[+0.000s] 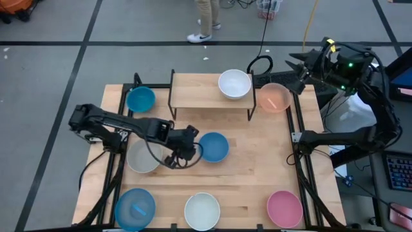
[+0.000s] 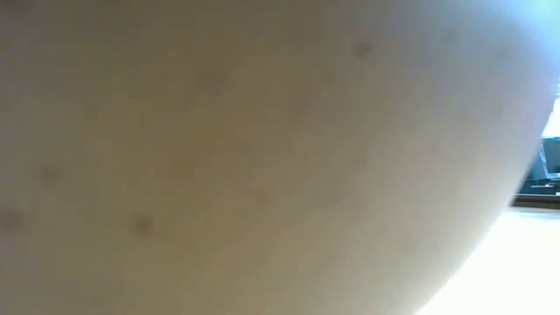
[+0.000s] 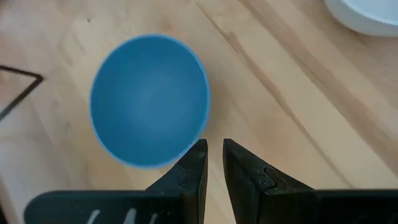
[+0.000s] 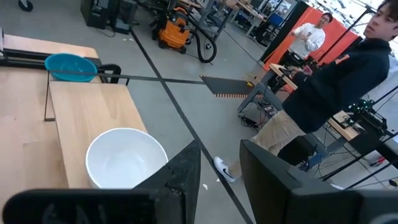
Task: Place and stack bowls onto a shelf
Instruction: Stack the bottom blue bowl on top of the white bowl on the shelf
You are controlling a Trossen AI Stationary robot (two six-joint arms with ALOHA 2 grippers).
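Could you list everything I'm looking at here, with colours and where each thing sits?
Shelf: one, light wood top on black legs, at the table's far side.
White bowl: one, on the shelf's right end.
Blue bowls: three; far left, centre, near left.
Beige bowl: one, left, partly under the left arm.
Pale bowl: one, near edge.
Pink bowl: one, near right.
Peach bowl: one, far right.
People: standing beyond the table.
Left gripper: beside the centre blue bowl, empty.
Right gripper: raised over the far right, empty.
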